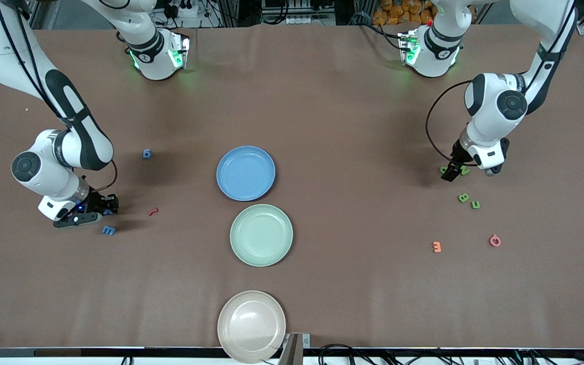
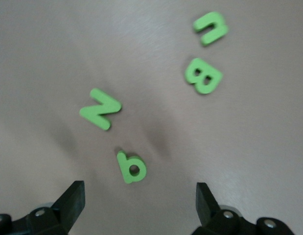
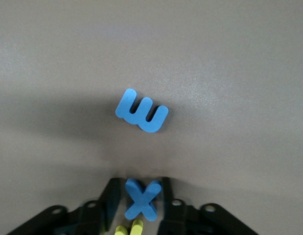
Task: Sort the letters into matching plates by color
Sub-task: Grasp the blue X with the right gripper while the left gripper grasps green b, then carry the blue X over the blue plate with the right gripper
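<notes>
Mid-frame, blue plate and green plate sat empty, so basically nothing sorted. Right end effector was closing around the blue X at lower left; left end effector gaped over green letters, right edge.

Even overhead light, soft shadows; left wrist view slightly blurred

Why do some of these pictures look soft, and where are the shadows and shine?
Left wrist view: the green letters look smeared, as if by motion. Right wrist view: the blue X is crisp and a dark shadow spreads across the table. Front view: the beige plate shows a glossy sheen, and each arm casts a soft shadow.
</notes>
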Available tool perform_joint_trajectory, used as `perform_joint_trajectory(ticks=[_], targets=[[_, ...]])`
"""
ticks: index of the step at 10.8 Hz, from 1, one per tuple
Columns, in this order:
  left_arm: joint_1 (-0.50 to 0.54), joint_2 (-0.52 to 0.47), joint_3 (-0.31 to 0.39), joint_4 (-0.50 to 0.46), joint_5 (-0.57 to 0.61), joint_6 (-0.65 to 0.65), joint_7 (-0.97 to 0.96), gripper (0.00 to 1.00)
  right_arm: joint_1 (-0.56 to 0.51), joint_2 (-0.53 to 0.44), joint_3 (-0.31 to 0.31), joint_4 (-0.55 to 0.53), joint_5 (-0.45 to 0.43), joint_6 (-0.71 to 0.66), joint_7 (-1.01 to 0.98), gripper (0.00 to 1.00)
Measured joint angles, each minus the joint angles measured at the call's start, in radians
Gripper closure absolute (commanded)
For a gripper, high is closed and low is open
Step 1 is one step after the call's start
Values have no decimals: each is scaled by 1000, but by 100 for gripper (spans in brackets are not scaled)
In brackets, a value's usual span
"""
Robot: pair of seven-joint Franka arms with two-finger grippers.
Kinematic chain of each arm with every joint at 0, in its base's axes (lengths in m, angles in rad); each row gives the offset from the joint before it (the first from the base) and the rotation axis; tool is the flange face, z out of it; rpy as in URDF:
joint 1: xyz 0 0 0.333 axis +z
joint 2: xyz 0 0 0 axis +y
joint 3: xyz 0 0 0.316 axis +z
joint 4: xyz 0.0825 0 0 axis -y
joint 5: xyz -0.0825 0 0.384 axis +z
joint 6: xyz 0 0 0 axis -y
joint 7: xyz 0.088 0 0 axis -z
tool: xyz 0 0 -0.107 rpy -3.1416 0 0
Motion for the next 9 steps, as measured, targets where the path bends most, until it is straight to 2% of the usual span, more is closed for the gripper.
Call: perform_joint_trajectory(ticks=[3, 5, 7, 9], targets=[[1, 61, 3, 26, 0, 24, -194, 0, 0, -2, 2, 0, 0, 0, 0, 100], [2, 90, 8, 46, 0, 24, -251, 0, 3, -5, 9, 15, 1, -23, 5, 100], [0, 129, 8, 70, 0, 24, -265, 0, 20, -39, 36, 68, 12, -138, 89, 100], [0, 153, 8, 85, 0, 24, -266, 0, 92, -95, 54, 93, 39, -190, 263, 100]])
